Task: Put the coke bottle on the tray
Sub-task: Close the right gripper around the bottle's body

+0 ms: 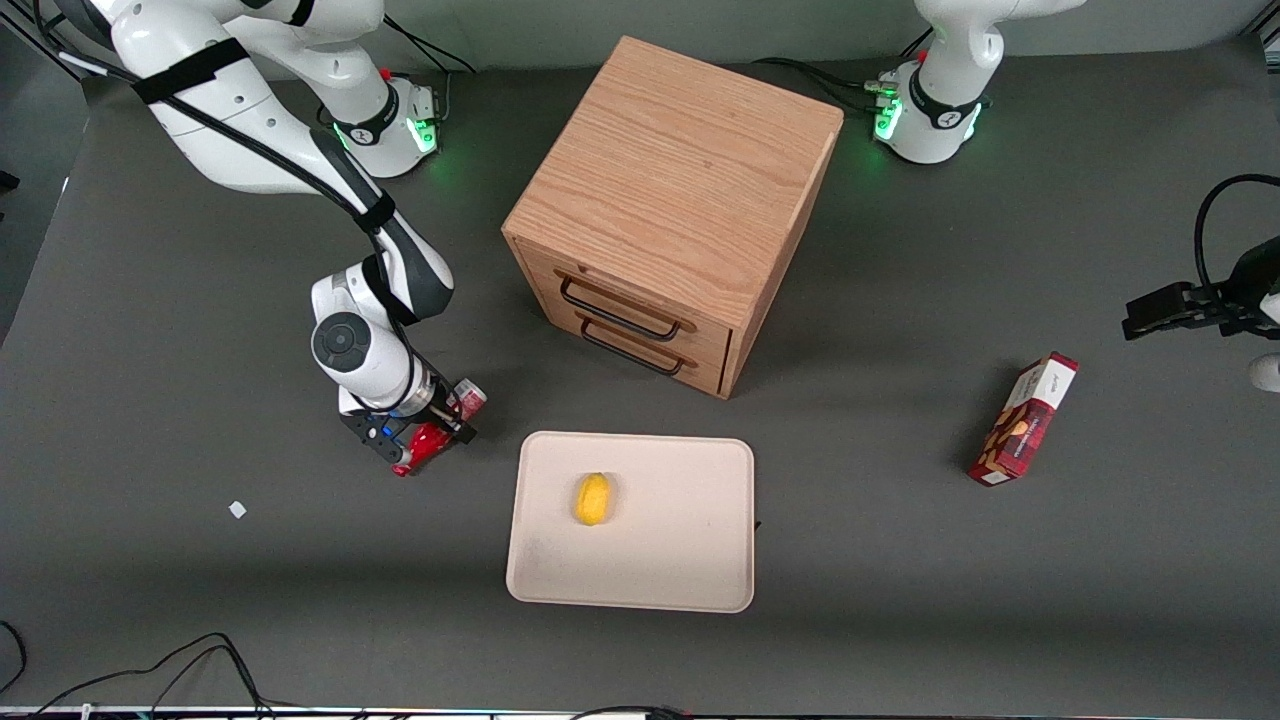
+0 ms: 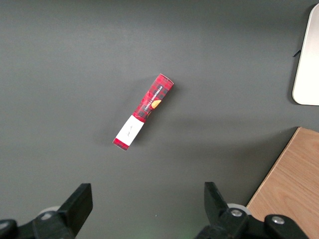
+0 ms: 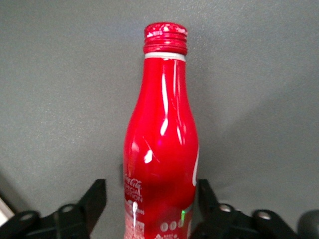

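Note:
The coke bottle, red with a red cap and white script, lies on its side on the dark table beside the tray's short edge, toward the working arm's end. My right gripper is down over it, open, with a finger on each side of the body. In the right wrist view the coke bottle fills the space between the fingers of the gripper: one finger touches its side and the other stands a small gap off it. The beige tray lies flat, nearer the front camera than the cabinet.
A small yellow fruit lies on the tray. The wooden drawer cabinet stands farther from the camera than the tray. A red snack box lies toward the parked arm's end. A white scrap is on the table near the gripper.

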